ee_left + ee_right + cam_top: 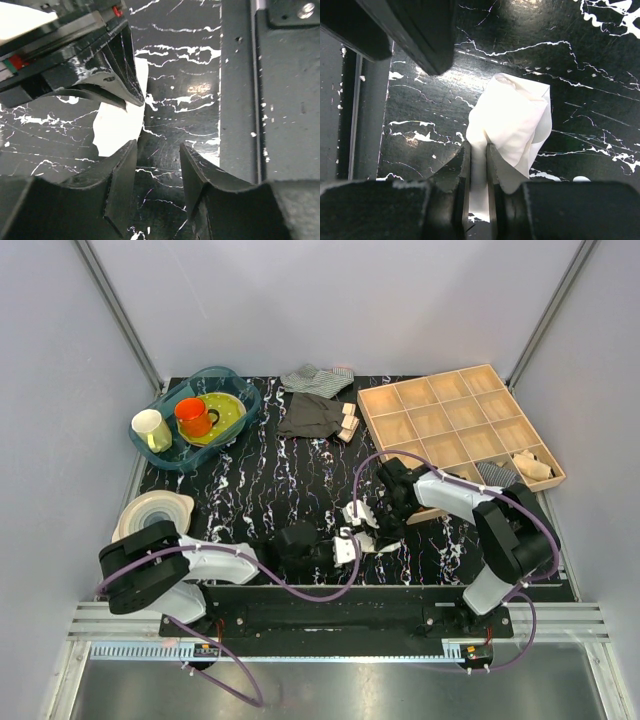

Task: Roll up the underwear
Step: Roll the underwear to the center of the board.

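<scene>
Black marbled table, right fingers pinching white underwear, left fingers spread, empty.

Both arms are built of chunky matt-black joint housings joined by smooth white links: the left arm at the lower left of the overhead view, the right arm at the right. Thin purple cables loop off each. The left fingers and right fingers are matt black plastic with wedge-shaped tips.
</scene>
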`<state>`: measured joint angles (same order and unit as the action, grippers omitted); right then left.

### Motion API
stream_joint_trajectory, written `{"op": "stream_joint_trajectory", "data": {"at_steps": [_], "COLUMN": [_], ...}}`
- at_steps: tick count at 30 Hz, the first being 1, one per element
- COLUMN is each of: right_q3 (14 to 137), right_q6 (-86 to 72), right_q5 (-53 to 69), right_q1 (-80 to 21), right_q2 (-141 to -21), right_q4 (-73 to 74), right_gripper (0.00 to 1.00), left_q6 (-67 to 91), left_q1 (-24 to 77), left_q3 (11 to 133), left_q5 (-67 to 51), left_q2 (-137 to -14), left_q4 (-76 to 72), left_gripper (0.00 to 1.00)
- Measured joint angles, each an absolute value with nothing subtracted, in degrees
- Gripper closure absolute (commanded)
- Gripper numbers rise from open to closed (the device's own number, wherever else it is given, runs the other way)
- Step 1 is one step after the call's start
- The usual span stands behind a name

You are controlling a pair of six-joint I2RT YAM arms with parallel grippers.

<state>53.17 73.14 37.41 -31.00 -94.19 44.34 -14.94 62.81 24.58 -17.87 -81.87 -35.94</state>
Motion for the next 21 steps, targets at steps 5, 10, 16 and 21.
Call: {"op": "stream_joint_trajectory", "data": {"at_steps": [5,10,16,21], "right_q3": [53.69,53.74,53.74,53.74], "right_q6": [73.01,72.9,72.66,72.53], "right_q5": [37.91,38.68,38.87,39.29], "right_q1": [-30.79,-30.35,-30.15,-29.82], "right_q2": [-94.91,-95.18,-95.24,-95.33], "right_q4": [44.95,45.12,45.12,45.12], "right_gripper": [0.84,0.84,0.84,0.83], "left_q6": [-20.62,-23.75,-25.28,-25.54], "left_q1": [65.93,68.01,68.58,68.58], "left_q3": [28.25,31.42,34.74,36.03], "left_q5": [-10.94,-5.48,-2.37,-0.69], "left_q2": [-85.34,-90.13,-93.08,-94.04], "left_q4": [-30.76,-27.92,-26.57,-26.68], "left_gripper": [0.55,0.55,0.53,0.5]}}
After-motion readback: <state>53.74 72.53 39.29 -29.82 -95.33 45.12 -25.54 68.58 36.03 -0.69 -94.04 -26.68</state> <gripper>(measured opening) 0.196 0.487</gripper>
